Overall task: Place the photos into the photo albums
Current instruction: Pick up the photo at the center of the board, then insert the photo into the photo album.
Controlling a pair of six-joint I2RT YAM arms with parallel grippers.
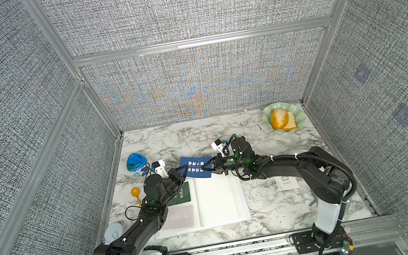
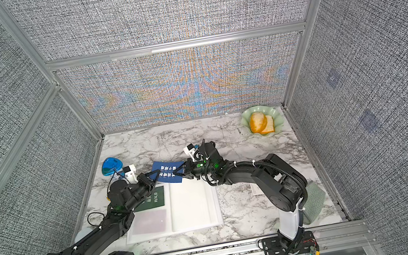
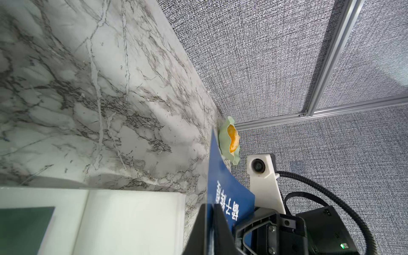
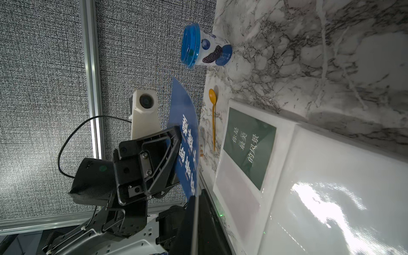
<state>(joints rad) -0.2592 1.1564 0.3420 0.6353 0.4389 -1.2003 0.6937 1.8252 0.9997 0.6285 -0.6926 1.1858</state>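
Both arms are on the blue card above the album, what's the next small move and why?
Probably let the left gripper release and back away: the right gripper is shut on the blue card, so it alone can carry it to the bare page of the album.

I see the white album (image 1: 220, 201) open on the surface (image 1: 268, 218), a green card (image 1: 183, 194) and a faint reddish card (image 1: 181, 216) sleeved in its 9 o'clock page. The blue card (image 1: 195, 167) hangs bowed over its 12 o'clock edge; a white card (image 1: 286, 183) lies at 3 o'clock.
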